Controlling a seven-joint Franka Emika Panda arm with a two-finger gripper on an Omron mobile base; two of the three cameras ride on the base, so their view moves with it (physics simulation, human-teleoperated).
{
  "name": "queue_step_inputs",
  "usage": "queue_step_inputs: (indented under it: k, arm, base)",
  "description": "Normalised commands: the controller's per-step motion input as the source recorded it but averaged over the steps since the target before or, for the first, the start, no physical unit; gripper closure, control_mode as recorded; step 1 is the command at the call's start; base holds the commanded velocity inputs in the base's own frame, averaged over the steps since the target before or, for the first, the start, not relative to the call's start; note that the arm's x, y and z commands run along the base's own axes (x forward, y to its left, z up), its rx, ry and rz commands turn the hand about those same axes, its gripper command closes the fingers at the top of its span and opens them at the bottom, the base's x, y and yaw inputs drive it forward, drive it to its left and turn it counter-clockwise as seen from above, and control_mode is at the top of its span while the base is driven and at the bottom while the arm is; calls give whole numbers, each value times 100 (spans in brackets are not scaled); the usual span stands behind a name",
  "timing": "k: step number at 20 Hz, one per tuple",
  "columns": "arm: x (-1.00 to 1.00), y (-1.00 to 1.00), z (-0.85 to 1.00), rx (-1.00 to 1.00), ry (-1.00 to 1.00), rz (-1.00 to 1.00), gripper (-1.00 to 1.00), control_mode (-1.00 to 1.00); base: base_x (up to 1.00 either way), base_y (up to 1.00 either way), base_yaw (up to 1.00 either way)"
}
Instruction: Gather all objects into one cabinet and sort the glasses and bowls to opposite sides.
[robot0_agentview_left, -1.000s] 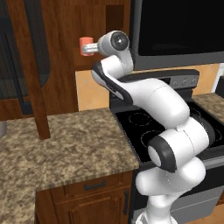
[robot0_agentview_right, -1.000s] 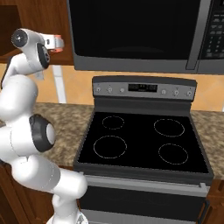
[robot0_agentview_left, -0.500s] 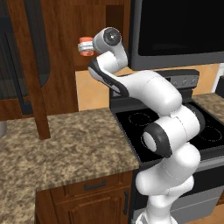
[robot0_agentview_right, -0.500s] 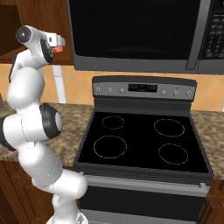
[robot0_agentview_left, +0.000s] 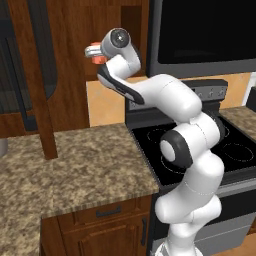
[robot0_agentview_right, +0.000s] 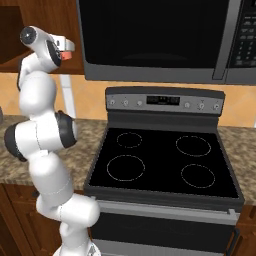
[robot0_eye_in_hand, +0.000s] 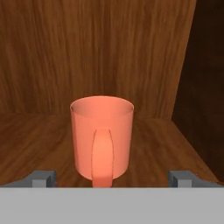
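Note:
A salmon-orange cup (robot0_eye_in_hand: 101, 135) stands upright on the wooden shelf of the cabinet (robot0_eye_in_hand: 35, 135), its handle facing the hand camera. My gripper (robot0_eye_in_hand: 112, 178) is open, one fingertip on each side of the cup with a gap between each tip and the cup wall. From the left base view the gripper (robot0_agentview_left: 95, 51) reaches high into the cabinet (robot0_agentview_left: 75, 30) with the cup (robot0_agentview_left: 100, 59) showing orange at its tip. The right base view has the gripper (robot0_agentview_right: 67, 49) and the cup (robot0_agentview_right: 65, 56) by the cabinet's (robot0_agentview_right: 15, 25) edge. The bowl is out of view.
The cabinet's dark side wall (robot0_eye_in_hand: 201, 87) is close on the cup's right. An open dark-panelled door (robot0_agentview_left: 42, 75) hangs over the granite counter (robot0_agentview_left: 85, 160). A black stove (robot0_agentview_right: 160, 165) and a microwave (robot0_agentview_right: 155, 40) are to the right.
The wrist has lifted a little and the arm's lower links have stood up straighter. The hand has moved up with its jaws wide apart.

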Motion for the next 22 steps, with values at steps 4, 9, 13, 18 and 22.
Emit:
queue_step_inputs:
  k: [4,9,13,18,22]
  arm:
    - [15,14,-6,0,6,0,-100,-100]
    - [13,1,0,0,1,0,-100,-100]
    - [13,0,0,0,0,0,-100,-100]
    - [14,0,-6,0,0,0,-100,-100]
    - [11,0,-28,0,0,0,-100,-100]
  base:
    - [0,0,0]
    - [0,0,0]
    - [0,0,0]
    - [0,0,0]
    - [0,0,0]
